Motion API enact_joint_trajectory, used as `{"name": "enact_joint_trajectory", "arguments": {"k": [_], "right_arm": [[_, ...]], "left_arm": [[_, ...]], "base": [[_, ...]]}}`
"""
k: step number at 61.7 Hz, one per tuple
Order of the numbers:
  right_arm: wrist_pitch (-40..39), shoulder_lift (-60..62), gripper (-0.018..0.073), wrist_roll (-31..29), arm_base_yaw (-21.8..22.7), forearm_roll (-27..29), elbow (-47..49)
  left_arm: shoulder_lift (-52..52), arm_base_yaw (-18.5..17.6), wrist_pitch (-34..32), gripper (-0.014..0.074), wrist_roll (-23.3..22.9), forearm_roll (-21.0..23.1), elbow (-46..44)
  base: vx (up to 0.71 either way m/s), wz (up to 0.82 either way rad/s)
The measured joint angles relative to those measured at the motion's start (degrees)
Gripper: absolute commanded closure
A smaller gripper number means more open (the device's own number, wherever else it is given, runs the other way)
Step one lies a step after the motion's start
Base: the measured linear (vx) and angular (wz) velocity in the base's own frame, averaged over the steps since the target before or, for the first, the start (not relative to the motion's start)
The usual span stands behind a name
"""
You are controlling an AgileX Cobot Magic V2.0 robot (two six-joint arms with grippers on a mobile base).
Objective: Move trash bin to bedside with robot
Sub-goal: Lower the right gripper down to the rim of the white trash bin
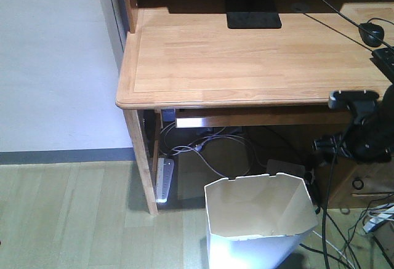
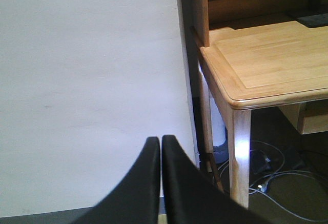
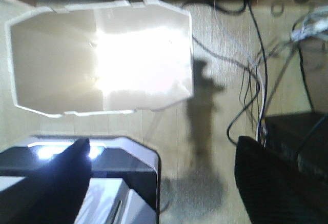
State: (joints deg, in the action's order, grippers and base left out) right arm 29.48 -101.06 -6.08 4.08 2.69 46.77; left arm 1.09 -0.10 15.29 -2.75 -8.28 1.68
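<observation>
While the right gripper [image 3: 163,142] is spread wide, the trash bin [image 3: 102,55] is seen apart at its eleven o'clock. The left gripper [image 2: 160,144] is pressed together.

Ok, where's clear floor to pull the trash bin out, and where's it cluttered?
Bare floor lies left of the trash bin, bordered by the wall and the desk leg. Crowded: cables tangle right of the bin, and a power strip with more cords sits behind it under the desk.

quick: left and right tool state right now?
Left tool: closed, holding nothing.
Right tool: open, empty; trash bin not gripped.
</observation>
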Motion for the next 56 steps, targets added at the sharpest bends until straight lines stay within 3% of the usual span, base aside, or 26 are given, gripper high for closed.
{"name": "enact_joint_trajectory", "arguments": {"k": [10,23,56], "right_arm": [[-5.77,-8.29,0.0007,-5.82,3.91,1.50,0.05],[-14.69,-19.84,0.0007,-9.85,4.21,1.88,2.97],[-15.00,-51.71,0.0007,-13.88,4.21,1.94,25.75]], "left_arm": [[0.00,0.00,0.00,0.0602,0.00,0.00,0.00],[0.00,0.00,0.00,0.0602,0.00,0.00,0.00],[0.00,0.00,0.00,0.0602,0.00,0.00,0.00]], "base": [[0.00,0.00],[0.00,0.00],[0.00,0.00]]}}
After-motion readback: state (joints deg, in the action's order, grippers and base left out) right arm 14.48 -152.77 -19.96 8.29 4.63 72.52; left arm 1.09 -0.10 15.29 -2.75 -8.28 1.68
